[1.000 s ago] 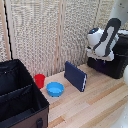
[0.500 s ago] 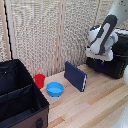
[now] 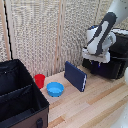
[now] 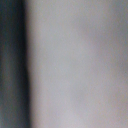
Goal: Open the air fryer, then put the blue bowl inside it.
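The black air fryer (image 3: pixel 116 64) stands at the exterior view's right, on the wooden table. My gripper (image 3: pixel 97 60) hangs in front of its drawer front, close against it. Its fingers are about half open. The air fryer handle is hidden behind the gripper. The light-blue bowl (image 3: pixel 55 89) rests on the table well off to the exterior view's left of the gripper, with nothing touching it. The wrist view is a blur of pale grey with a dark band along one side.
A red cup (image 3: pixel 39 80) stands just behind the bowl. A dark-blue slab (image 3: pixel 75 76) stands on edge between the bowl and the air fryer. A black fabric case with dividers (image 3: pixel 17 97) fills the exterior view's lower left. Slatted screens close the back.
The arm has moved level, keeping the gripper in front of the air fryer. The bowl, cup and slab have not moved.
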